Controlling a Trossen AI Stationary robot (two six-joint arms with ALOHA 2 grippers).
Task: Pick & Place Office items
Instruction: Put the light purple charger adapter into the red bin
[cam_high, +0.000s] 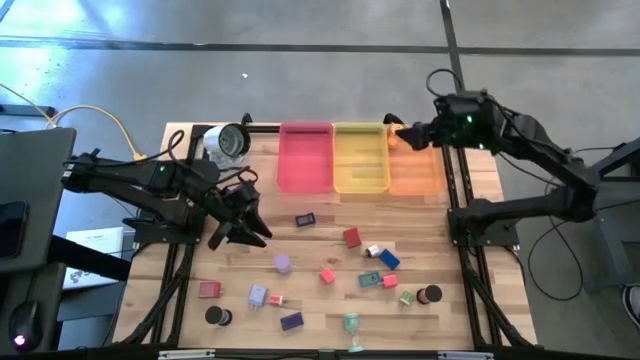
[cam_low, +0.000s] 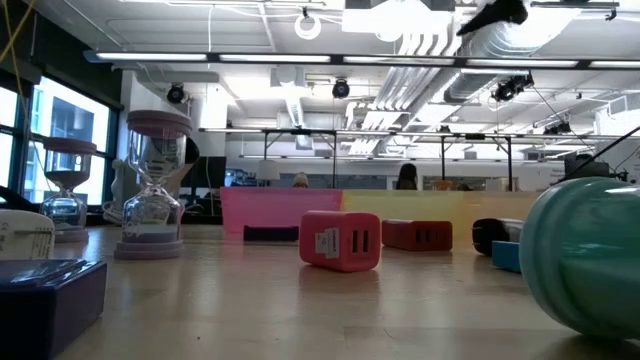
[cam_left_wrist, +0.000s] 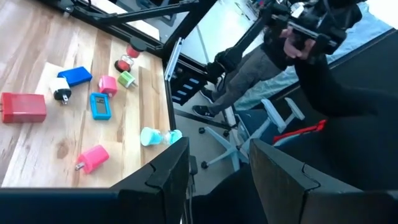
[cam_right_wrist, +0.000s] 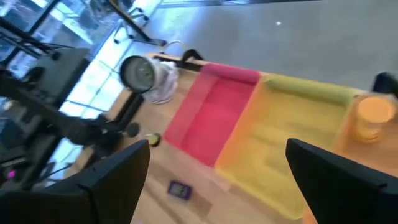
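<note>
The wooden worktop (cam_high: 440, 215) carries three translucent trays side by side along its far edge: a pink tray (cam_high: 305, 157), a yellow tray (cam_high: 361, 158) and an orange tray (cam_high: 415, 170). A round silver-and-white object (cam_high: 228, 141) stands near the pink tray, toward the far left corner. The office items (cam_high: 351, 237) lie scattered over the near half of the worktop, well apart from the trays: a red block, a small dark block (cam_high: 305, 219), a lavender cylinder (cam_high: 283, 263), a pink piece (cam_high: 327, 275), a blue block (cam_high: 389, 260), a teal piece (cam_high: 369, 279), a purple block (cam_high: 291, 321), a black disc (cam_high: 214, 316) near the left front and another dark disc (cam_high: 431, 294) toward the right front. The left gripper (cam_high: 243, 229) hovers above the left part of the worktop, beside the scattered pieces; in the left wrist view its two dark fingers (cam_left_wrist: 163, 177) stand apart with nothing between them, so its jaws are partly open and empty. The right gripper (cam_high: 403, 135) hangs over the far right, above the line where the yellow and orange trays meet; the right wrist view shows its fingers (cam_right_wrist: 115, 174) spread wide with only the trays beneath, jaws open and holding nothing. In that view a round orange thing (cam_right_wrist: 375, 116) sits in the orange tray. The low view shows a red block (cam_low: 340, 240) with two slots lying on the worktop, an hourglass (cam_low: 156, 186) to its left and a large teal rounded shape (cam_low: 586, 256) close at the right.
</note>
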